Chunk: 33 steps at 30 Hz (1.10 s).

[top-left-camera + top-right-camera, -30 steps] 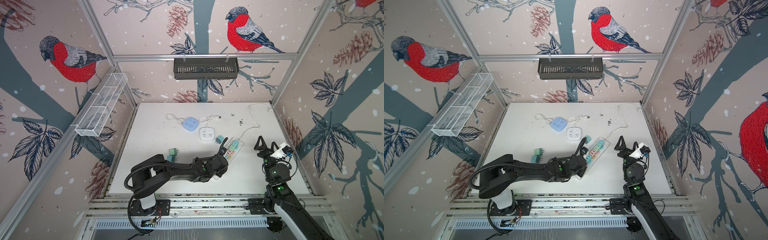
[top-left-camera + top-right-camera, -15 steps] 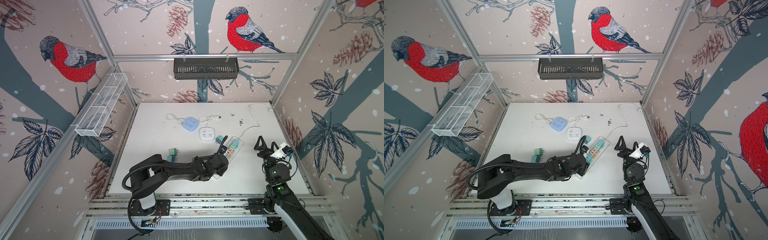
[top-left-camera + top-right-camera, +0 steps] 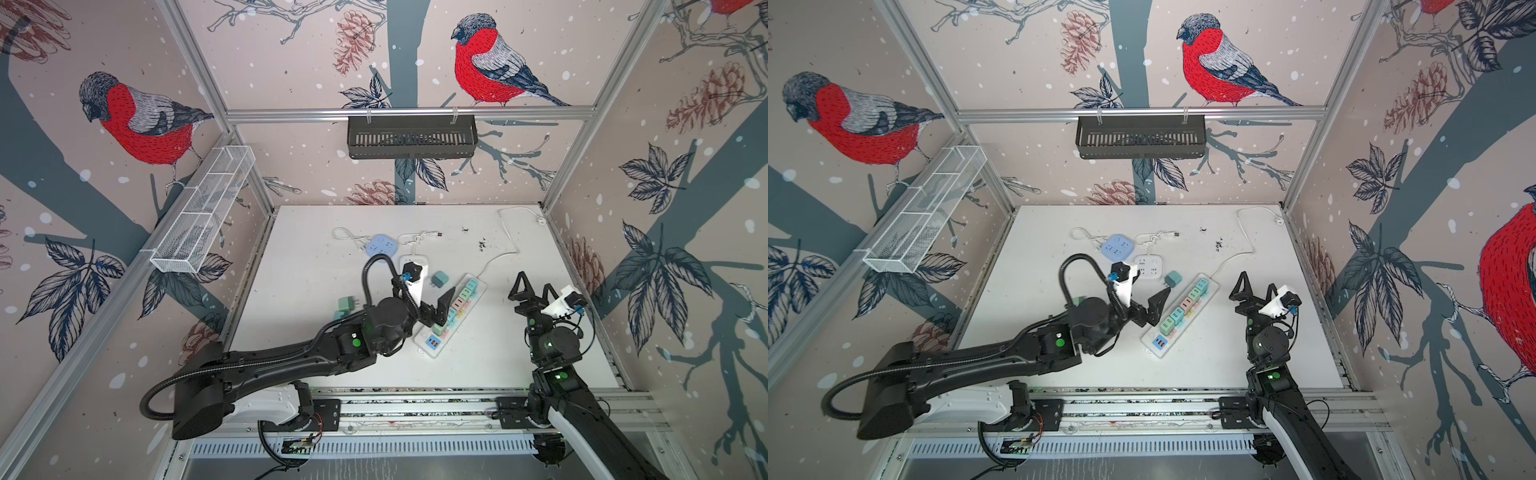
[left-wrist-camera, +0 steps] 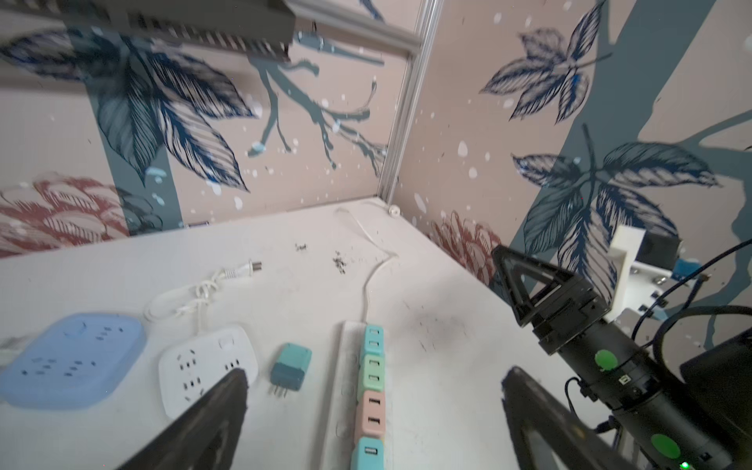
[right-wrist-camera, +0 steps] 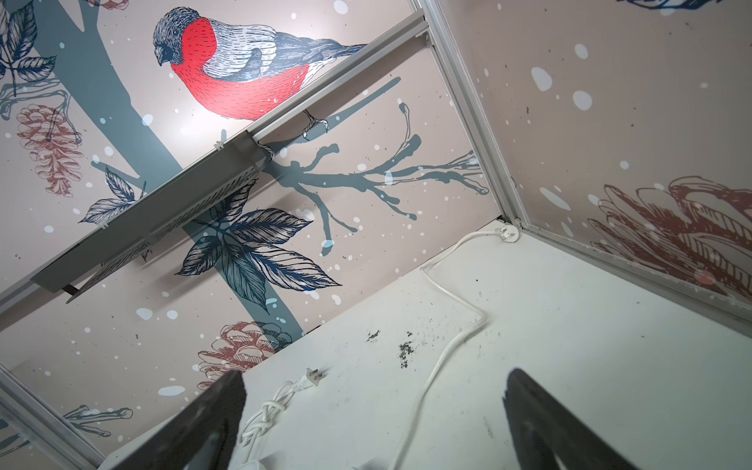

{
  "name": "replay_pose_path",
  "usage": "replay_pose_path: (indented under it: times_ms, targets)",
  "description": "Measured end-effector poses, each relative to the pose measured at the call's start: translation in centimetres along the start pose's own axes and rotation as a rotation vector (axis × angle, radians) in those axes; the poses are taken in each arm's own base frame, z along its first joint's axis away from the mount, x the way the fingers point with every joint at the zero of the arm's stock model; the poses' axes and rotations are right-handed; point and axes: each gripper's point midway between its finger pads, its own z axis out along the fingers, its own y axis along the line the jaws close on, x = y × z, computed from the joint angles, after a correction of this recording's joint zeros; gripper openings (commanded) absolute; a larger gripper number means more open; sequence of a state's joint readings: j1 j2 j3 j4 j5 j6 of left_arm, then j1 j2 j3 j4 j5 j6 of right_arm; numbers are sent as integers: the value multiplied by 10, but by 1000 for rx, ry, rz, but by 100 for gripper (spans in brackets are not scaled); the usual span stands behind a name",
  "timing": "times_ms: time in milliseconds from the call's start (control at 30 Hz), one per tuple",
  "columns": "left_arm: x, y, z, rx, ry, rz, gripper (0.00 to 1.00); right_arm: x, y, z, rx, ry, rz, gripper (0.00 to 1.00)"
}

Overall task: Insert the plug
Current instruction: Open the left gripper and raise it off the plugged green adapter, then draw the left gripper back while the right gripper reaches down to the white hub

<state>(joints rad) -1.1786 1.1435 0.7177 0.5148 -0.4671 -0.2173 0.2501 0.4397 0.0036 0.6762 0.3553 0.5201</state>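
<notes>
the left hand [image 4: 374, 376] is spread wide and grips nothing; in its wrist view the two dark fingers [image 4: 211, 415] stand on either side of the long white power strip [image 4: 346, 366], with the strip's row of plugs [image 4: 371, 409] running between them. in both top views that arm reaches in from the left to the middle of the surface [image 3: 311, 270], and one finger [image 3: 445, 300] shows against the strip [image 3: 432, 343] while the other is hidden behind the wrist camera. the row of plugs [image 3: 1185, 303], teal, green and pink, sits seated along the strip [image 3: 1158, 343], side by side. a loose teal plug [image 3: 439, 279] lies on its side on the surface, just beside the far part of the strip and not touching it, between the strip and the white socket block [image 3: 1149, 266]; its prongs are bare in the left wrist view [image 4: 291, 364]. the blue socket block [image 3: 1118, 247] lies just behind the white one. two green plugs [image 3: 345, 305] rest on the surface to the left of the left arm, well apart from the strip. a white cord [image 3: 505, 253] runs from the strip's far end toward the back right corner. the right hand [image 3: 534, 284] is raised at the right side of the surface, well apart from the strip, its fingers spread and empty, pointing up toward the back wall.
</notes>
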Motion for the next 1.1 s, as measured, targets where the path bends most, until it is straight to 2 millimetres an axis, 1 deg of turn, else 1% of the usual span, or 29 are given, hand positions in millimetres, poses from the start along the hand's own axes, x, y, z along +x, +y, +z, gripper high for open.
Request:
replay_pose_path:
  times_ms: [67,100,133,167,200,233,267,300,333,400,467,500,567,633,700,733,800,833,900,1000,1100]
  targets:
    - [-16,14,-9,-27,-86,20,96,1,-5,1,26,-1,2,100]
    - [-24,25,-13,-55,-130,28,96,3,-8,2,37,5,-2,100]
    - [-27,37,-15,-85,-157,33,96,5,-10,3,47,13,-7,100]
    - [-30,57,-18,-137,-185,33,97,10,-13,3,60,30,-16,100]
    - [-29,78,-22,-190,-201,34,96,17,-16,4,69,60,-24,97]
    - [-28,94,-24,-228,-207,34,96,25,-18,4,74,99,-29,95]
    - [-28,114,-28,-274,-216,22,96,34,-16,5,73,155,-35,93]
    - [-28,131,-32,-306,-224,11,96,38,-9,8,53,205,-43,88]
    - [-28,143,-35,-323,-231,0,96,37,-1,10,31,236,-44,87]
    - [-25,163,-43,-350,-233,-13,96,24,24,16,-28,265,-30,84]
    - [-16,169,-48,-352,-219,-16,97,17,47,17,-84,301,-7,81]
    - [-11,170,-50,-349,-210,-12,97,17,61,16,-120,328,-8,81]
    - [-9,170,-53,-335,-207,-10,97,22,85,15,-168,394,-21,81]
    - [-10,170,-55,-333,-212,-10,97,29,107,16,-195,462,-61,80]
    - [-9,172,-55,-332,-207,-7,96,39,131,23,-199,525,-109,78]
    - [-7,172,-55,-332,-200,-6,97,44,141,27,-198,548,-134,77]
    - [-4,179,-56,-350,-193,-3,96,61,161,34,-198,608,-197,74]
    - [-2,184,-56,-362,-188,-2,97,67,168,37,-201,623,-226,73]
    - [4,195,-57,-379,-175,-10,96,83,182,46,-199,653,-272,69]
    - [4,204,-58,-387,-174,-28,97,109,189,60,-180,700,-330,68]
    - [3,203,-56,-371,-172,-33,96,136,193,74,-160,752,-386,68]
